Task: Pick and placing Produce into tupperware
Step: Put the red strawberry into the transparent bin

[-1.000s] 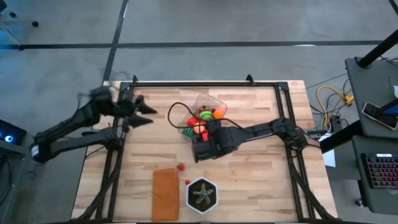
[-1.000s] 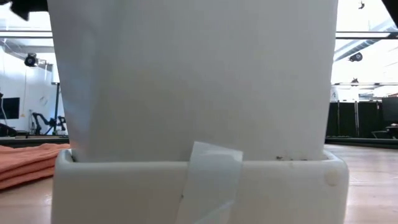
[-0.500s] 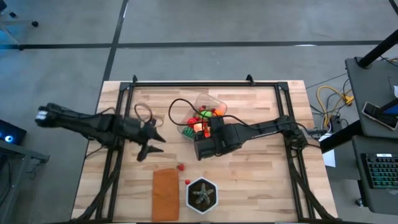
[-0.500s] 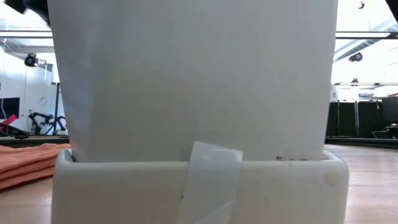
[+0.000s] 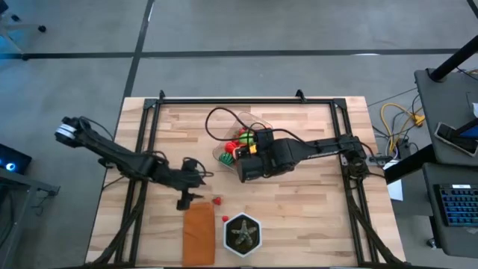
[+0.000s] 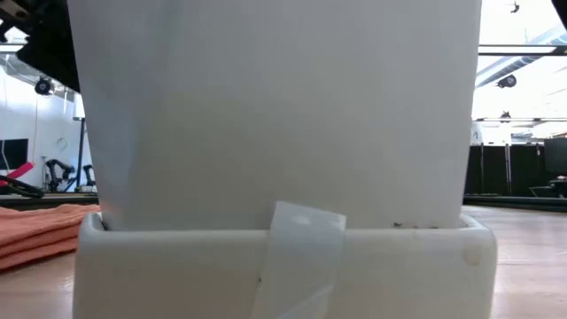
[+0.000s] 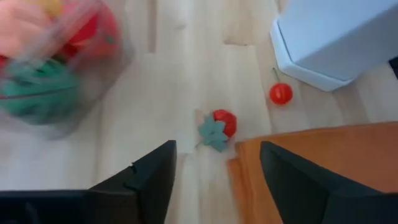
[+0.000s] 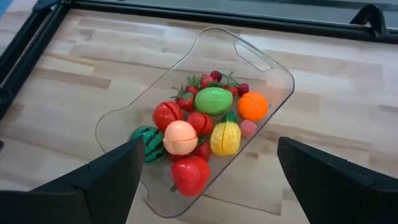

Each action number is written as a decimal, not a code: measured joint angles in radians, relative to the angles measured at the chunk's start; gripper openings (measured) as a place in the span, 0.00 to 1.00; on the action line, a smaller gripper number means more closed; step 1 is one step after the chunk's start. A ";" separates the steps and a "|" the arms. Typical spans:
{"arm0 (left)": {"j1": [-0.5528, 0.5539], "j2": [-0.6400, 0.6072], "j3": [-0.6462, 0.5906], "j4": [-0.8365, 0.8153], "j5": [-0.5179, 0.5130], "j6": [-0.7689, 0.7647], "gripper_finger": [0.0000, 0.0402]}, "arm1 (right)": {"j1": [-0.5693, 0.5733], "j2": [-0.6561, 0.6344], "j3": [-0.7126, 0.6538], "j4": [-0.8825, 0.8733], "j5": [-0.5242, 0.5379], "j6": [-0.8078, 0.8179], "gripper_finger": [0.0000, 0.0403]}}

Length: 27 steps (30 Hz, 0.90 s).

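**Stock on the table: container filled, two red pieces loose**

Operator, here is your count as it lies.

- Tupperware [image 8: 194, 121] — clear, rounded corners, near the middle of the wooden table [image 5: 314, 217]. It holds a heap of produce: a green oval piece [image 8: 213, 100], an orange round one [image 8: 252, 106], a yellow one [image 8: 224, 138], a peach-coloured ball [image 8: 180, 137], a striped dark green piece [image 8: 146, 142], and several red pieces.
- Right gripper [image 8: 205, 180] — you see it hanging over the tupperware's near end, fingers spread wide, nothing between them.
- Left gripper [image 7: 214, 180] — low over the boards beside the orange-brown cloth [image 5: 197, 233]. Its fingers [image 7: 144, 180] stand apart and empty.
- Red strawberry with a green leaf cap [image 7: 219, 127] — on the bare table just ahead of the left gripper, touching or nearly touching the cloth's edge.
- Small red round piece [image 7: 280, 93] — on the table beside the hexagonal pot [image 5: 243, 234], apart from the strawberry.
- Green star-shaped plant [image 5: 243, 233] — you find it standing in that pot.
- Low view — filled by a white box [image 6: 283, 177] close to the lens; you get no sight of the work from there.
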 joint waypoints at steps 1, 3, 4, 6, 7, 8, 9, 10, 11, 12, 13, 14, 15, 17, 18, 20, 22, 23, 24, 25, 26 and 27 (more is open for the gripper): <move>-0.004 0.024 0.000 0.017 0.009 -0.008 0.56 | 0.000 -0.001 0.000 0.000 0.000 -0.006 0.89; -0.009 0.067 0.000 0.064 0.014 -0.022 0.60 | 0.001 -0.001 0.000 0.000 -0.001 -0.014 0.89; -0.011 0.084 0.000 0.085 0.014 -0.022 0.62 | 0.001 -0.001 -0.001 0.000 -0.002 -0.016 0.89; -0.011 0.118 0.000 0.126 0.015 -0.022 0.66 | 0.001 -0.001 -0.005 0.001 -0.009 -0.018 0.89; -0.011 0.134 0.000 0.141 0.015 -0.022 0.68 | 0.001 -0.001 -0.007 0.000 -0.011 -0.018 0.89; -0.011 0.150 0.000 0.149 0.015 -0.022 0.69 | 0.001 -0.001 -0.007 0.000 -0.012 -0.018 0.89; -0.011 0.167 0.000 0.156 0.015 -0.022 0.70 | 0.001 -0.001 -0.007 0.000 -0.012 -0.020 0.89; -0.011 0.183 0.000 0.166 0.015 -0.022 0.71 | 0.001 -0.001 -0.007 0.000 -0.013 -0.021 0.89; -0.012 0.199 0.000 0.173 0.018 -0.020 0.71 | 0.001 -0.003 -0.007 0.000 -0.013 -0.021 0.89; -0.012 0.216 0.000 0.177 0.020 -0.015 0.71 | 0.001 -0.005 -0.007 0.000 -0.013 -0.025 0.89; -0.012 0.232 0.000 0.189 0.032 -0.005 0.71 | 0.001 -0.006 -0.007 0.000 -0.012 -0.030 0.89; -0.013 0.248 0.000 0.214 0.043 0.008 0.72 | 0.001 -0.009 -0.007 0.000 -0.012 -0.034 0.89; -0.014 0.262 0.000 0.239 0.050 0.018 0.72 | 0.001 -0.011 -0.007 0.000 -0.012 -0.038 0.89; -0.014 0.288 0.000 0.284 0.065 0.035 0.72 | 0.001 -0.013 -0.007 0.000 -0.012 -0.043 0.89; -0.014 0.299 0.002 0.303 0.066 0.038 0.72 | 0.001 -0.015 -0.007 0.000 -0.012 -0.044 0.89; -0.014 0.316 0.010 0.316 0.066 0.038 0.72 | 0.001 -0.019 -0.007 0.000 -0.012 -0.047 0.89; -0.014 0.327 0.016 0.320 0.062 0.038 0.72 | 0.001 -0.023 -0.008 0.000 -0.012 -0.047 0.89; -0.014 0.331 0.016 0.318 0.058 0.038 0.72 | 0.001 -0.025 -0.009 0.000 -0.012 -0.047 0.89; -0.014 0.334 0.016 0.321 0.051 0.038 0.72 | 0.001 -0.026 -0.011 0.000 -0.012 -0.047 0.89; -0.014 0.337 0.015 0.323 0.041 0.038 0.72 | 0.001 -0.028 -0.013 0.000 -0.012 -0.047 0.89; -0.014 0.339 0.013 0.321 0.035 0.039 0.72 | 0.001 -0.029 -0.015 0.000 -0.012 -0.047 0.89; -0.014 0.344 0.013 0.322 0.029 0.039 0.72 | 0.001 -0.031 -0.016 0.001 -0.011 -0.047 0.89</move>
